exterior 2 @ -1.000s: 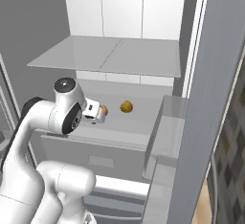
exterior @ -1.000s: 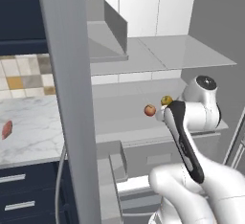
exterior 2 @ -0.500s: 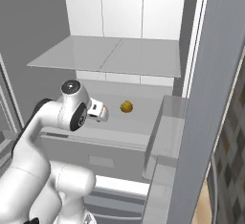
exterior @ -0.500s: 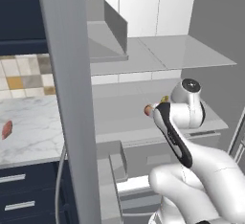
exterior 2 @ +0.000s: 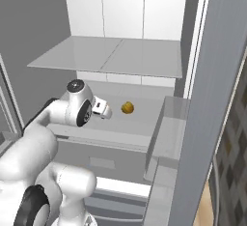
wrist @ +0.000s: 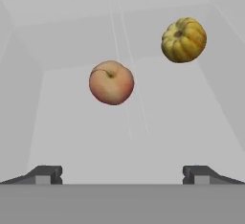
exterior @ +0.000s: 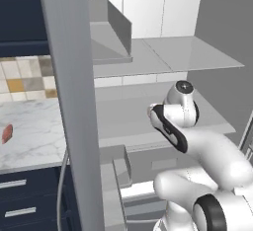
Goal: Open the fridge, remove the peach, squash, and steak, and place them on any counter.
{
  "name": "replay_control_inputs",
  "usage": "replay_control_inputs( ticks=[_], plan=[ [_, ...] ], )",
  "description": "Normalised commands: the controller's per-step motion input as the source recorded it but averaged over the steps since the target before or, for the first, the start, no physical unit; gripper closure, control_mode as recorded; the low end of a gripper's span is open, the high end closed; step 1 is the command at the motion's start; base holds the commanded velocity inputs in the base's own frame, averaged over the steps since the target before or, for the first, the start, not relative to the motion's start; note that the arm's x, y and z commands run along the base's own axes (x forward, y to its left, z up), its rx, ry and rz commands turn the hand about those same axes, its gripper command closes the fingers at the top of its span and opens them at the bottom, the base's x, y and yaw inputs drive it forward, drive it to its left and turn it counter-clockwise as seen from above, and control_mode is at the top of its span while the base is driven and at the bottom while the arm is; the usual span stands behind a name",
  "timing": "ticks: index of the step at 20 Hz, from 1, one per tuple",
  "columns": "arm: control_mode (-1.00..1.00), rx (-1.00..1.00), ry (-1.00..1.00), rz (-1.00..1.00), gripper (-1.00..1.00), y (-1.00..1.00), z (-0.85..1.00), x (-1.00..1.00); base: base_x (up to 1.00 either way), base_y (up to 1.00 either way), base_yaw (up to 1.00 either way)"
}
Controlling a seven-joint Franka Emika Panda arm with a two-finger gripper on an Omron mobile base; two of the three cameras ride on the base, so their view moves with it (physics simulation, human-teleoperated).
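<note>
The fridge (exterior 2: 140, 22) stands open, its white interior and grey shelves exposed, with the grey door panel (exterior: 69, 101) standing edge-on in the foreground of the left base view and the other door (exterior 2: 212, 99) rising along the right side of the right base view. To the left of the fridge lies the bench (exterior: 34, 136), a veined marble top over navy drawers (exterior: 24, 200) with silver bar handles, backed by a tiled wall (exterior: 24, 74).

The white arm (exterior: 212, 156) reaches into the fridge at the level of the middle shelf (exterior 2: 130, 119), below the upper shelf (exterior 2: 111, 56). Its gripper (wrist: 122, 174) points toward the back of that shelf, the jaws spread wide apart with nothing between them; in the hand view the two dark fingertips (wrist: 45, 174) sit far to either side at the bottom.

The steak (exterior: 7, 133) lies flat on the bench near the left edge of the left base view, well apart from the fridge.

The squash (exterior 2: 127, 107), yellow-orange and ribbed, rests on the middle shelf just ahead of the hand. In the hand view the peach (wrist: 111, 82) sits on the same shelf, nearer the jaws and roughly centred between them, with the squash farther back and off to the right, the two fruits apart from each other.
</note>
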Motion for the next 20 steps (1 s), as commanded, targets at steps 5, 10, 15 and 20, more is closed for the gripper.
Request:
replay_control_inputs(
  ticks=[5, 10, 15, 20],
  plan=[
    [-1.0, 0.0, 0.0, -0.04, -1.0, 0.0, -0.24, 0.44, 0.0, 0.0, 0.0],
    [-1.0, 0.0, 0.0, -0.04, -1.0, 0.0, -0.19, 0.42, 0.0, 0.0, 0.0],
    [-1.0, 0.0, 0.0, -0.03, -1.0, 0.0, -0.19, 0.36, 0.0, 0.0, 0.0],
    [-1.0, 0.0, 0.0, -0.03, -1.0, 0.01, -0.17, 0.39, 0.0, 0.0, 0.0]
  ],
)
